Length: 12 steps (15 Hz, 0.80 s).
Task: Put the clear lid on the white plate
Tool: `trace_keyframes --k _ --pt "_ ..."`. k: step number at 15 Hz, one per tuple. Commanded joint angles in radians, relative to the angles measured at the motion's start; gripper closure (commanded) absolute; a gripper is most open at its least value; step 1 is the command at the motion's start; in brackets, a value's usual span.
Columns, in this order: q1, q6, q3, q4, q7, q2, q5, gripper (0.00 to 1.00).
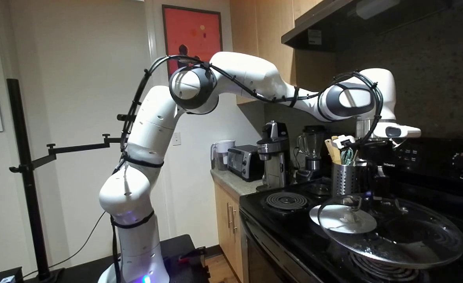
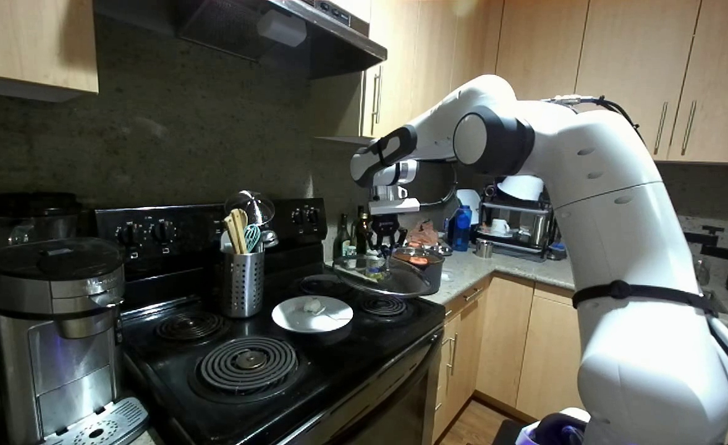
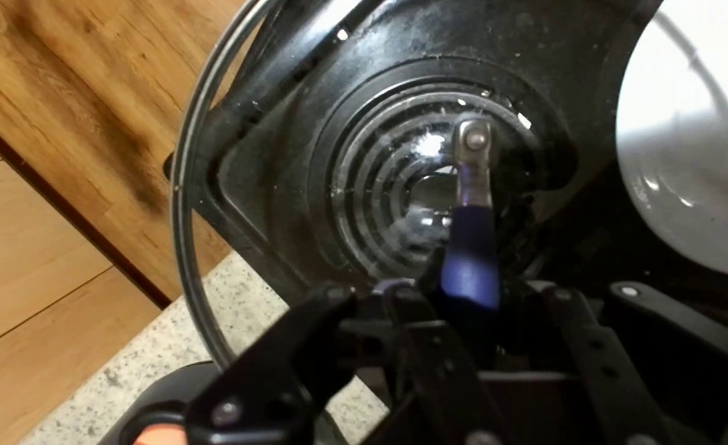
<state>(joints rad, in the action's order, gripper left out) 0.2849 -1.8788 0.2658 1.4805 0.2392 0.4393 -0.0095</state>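
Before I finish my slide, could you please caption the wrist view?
Gripper holding the clear lid by its handle, a coiled burner showing through the lid, white plate cut off at right.

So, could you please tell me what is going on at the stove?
A robot arm has its hand closed on the handle of a clear lid, which hangs tilted above a coiled burner. The white plate lies on the stove beside that burner, and the lid is not on it yet.

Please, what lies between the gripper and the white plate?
The clear lid: in an exterior view it hangs tilted from the gripper, between it and the white plate.
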Motion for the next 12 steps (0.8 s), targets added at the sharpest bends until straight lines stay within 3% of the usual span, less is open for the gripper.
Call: trace_keyframes --k 1,12 --pt "-0.042 -0.014 -0.025 0.064 0.001 -0.091 -0.008 0.97" --pt "-0.155 -0.009 -0.088 0.081 0.009 -0.096 -0.04 0.97"
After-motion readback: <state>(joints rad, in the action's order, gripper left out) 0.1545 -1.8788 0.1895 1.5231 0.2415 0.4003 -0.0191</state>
